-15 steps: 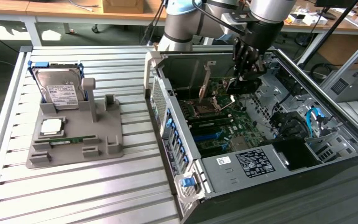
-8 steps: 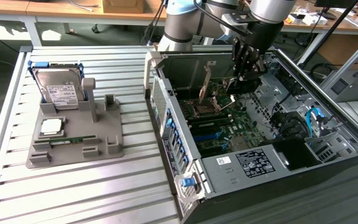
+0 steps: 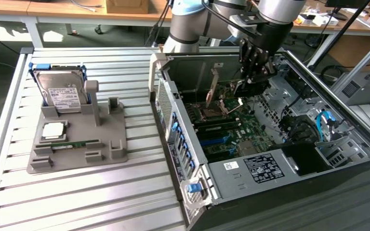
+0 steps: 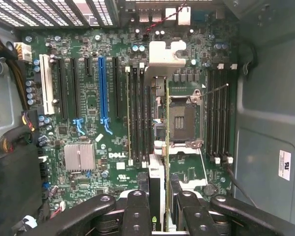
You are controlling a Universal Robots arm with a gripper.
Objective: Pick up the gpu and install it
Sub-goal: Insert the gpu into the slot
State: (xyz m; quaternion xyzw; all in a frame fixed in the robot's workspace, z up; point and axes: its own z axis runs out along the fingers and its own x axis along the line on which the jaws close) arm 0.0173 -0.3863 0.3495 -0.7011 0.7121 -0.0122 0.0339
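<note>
The gpu [image 4: 166, 147] is gripped edge-on between the fingers of the claw [image 4: 162, 211] and is held above the motherboard [image 4: 88, 128], inside the open computer case [image 3: 178, 120] on the table [image 3: 75, 192]. The card is seen over the processor socket [image 4: 184, 120], apart from the blue expansion slot [image 4: 103, 88]. For a sound seating, it is judged that the card is best kept upright, its lower edge lined along the slot, and pressed evenly.
</note>
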